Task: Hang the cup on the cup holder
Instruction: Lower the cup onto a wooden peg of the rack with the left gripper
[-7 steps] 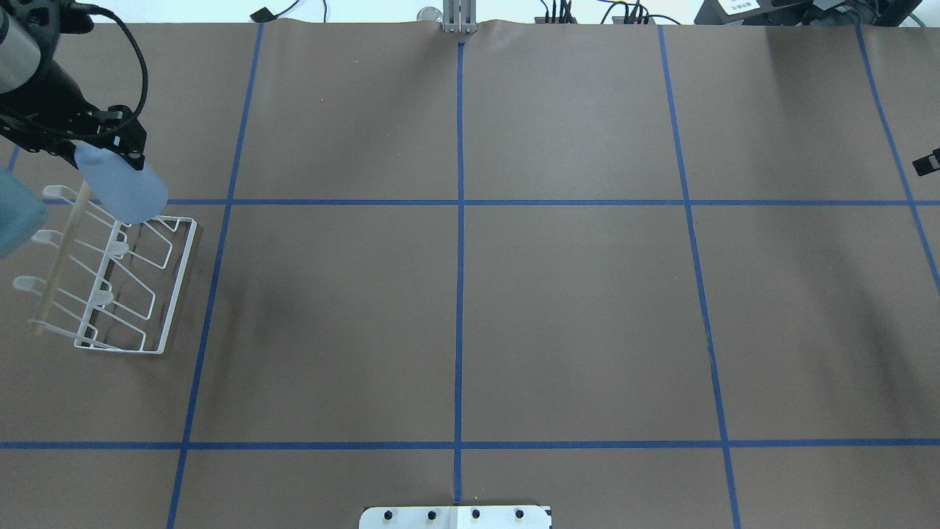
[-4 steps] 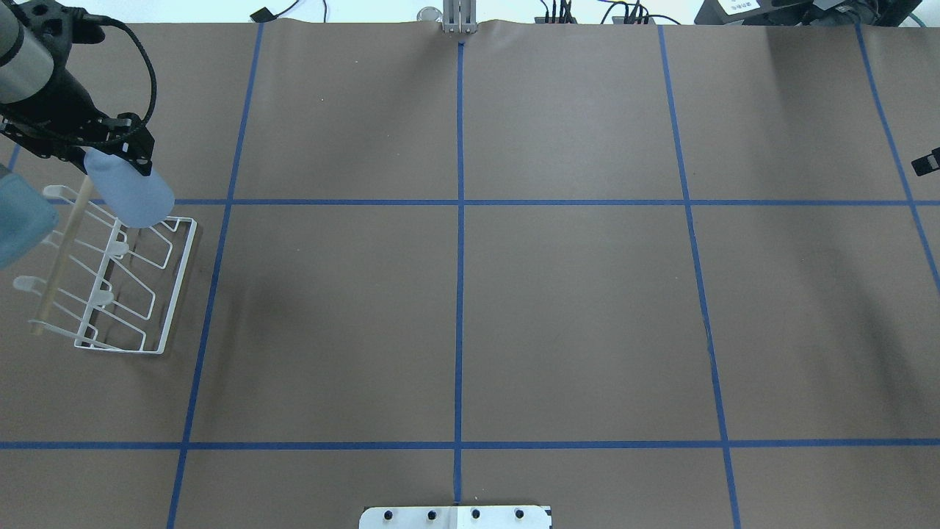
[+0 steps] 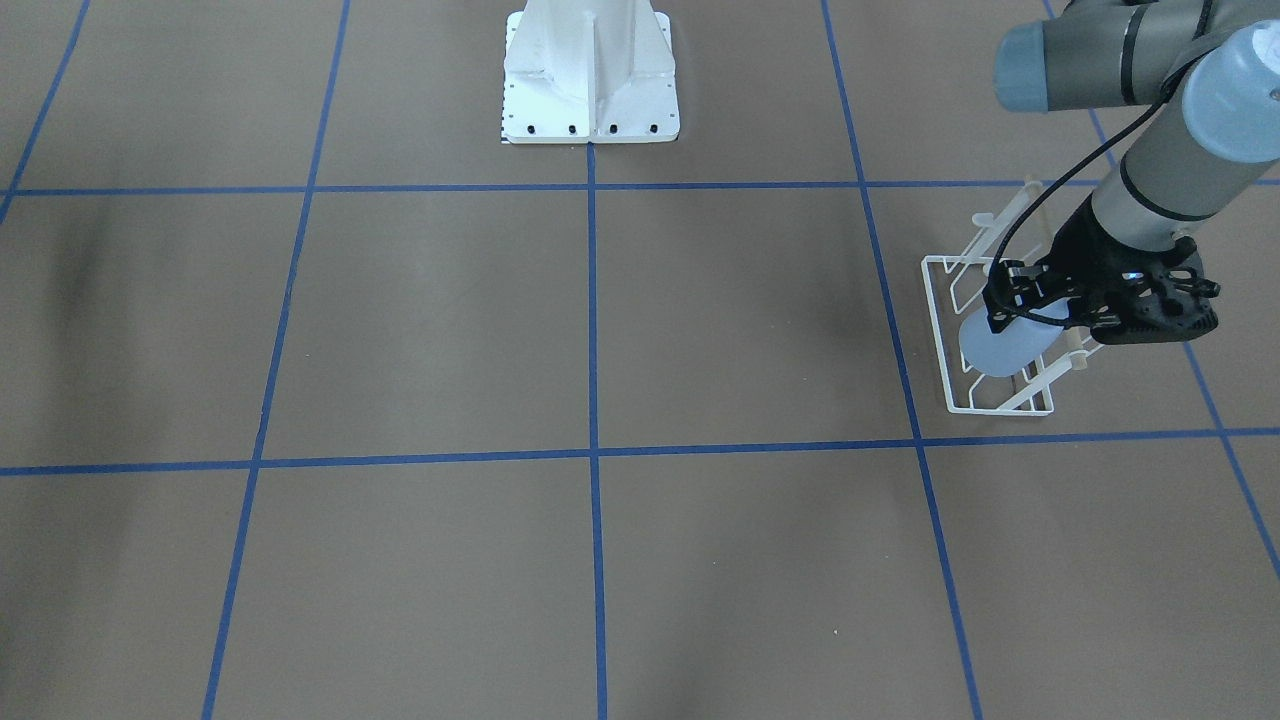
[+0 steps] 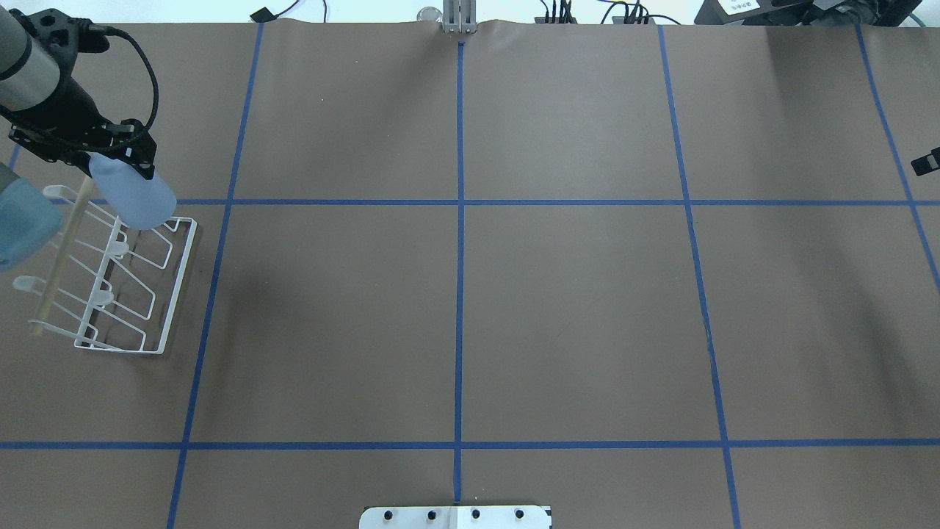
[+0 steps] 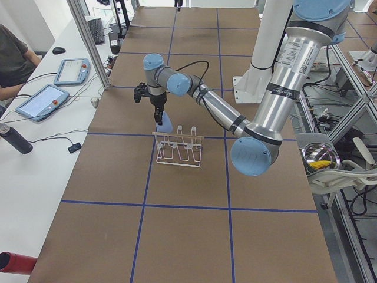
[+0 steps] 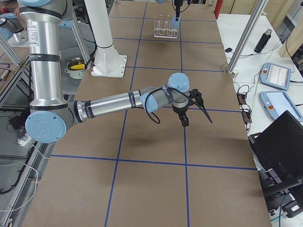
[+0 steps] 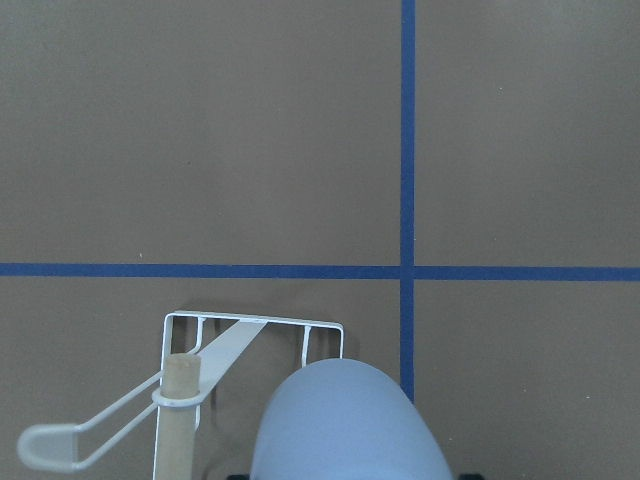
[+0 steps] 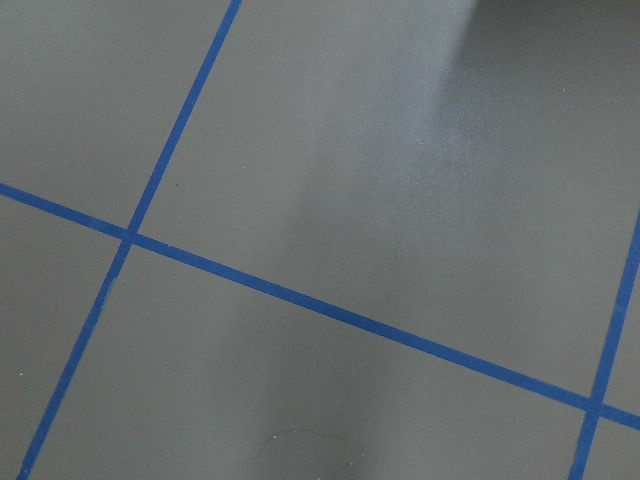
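Note:
My left gripper (image 4: pixel 117 156) is shut on the pale blue cup (image 4: pixel 138 200) and holds it tilted over the far end of the white wire cup holder (image 4: pixel 165 323). The cup's free end is close above the rack's far prongs; I cannot tell whether it touches them. In the front-facing view the cup (image 3: pixel 998 348) hangs from the gripper (image 3: pixel 1035 308) over the rack (image 3: pixel 937 330). The left wrist view shows the cup (image 7: pixel 345 425) beside the wooden dowel (image 7: pixel 180 400). My right gripper (image 6: pixel 189 120) hovers over bare table far from the rack; I cannot tell whether it is open.
The white bolted pedestal (image 3: pixel 590 80) stands at the table's robot side in the middle. Blue tape lines (image 4: pixel 460 294) divide the brown table cover. Tablets (image 5: pixel 41 100) and a dark bottle (image 5: pixel 15 138) lie on the side desk beyond the table.
My left gripper has moved a little down toward the rack with the cup, and the cup looks slightly smaller and lower. The rack has not moved.

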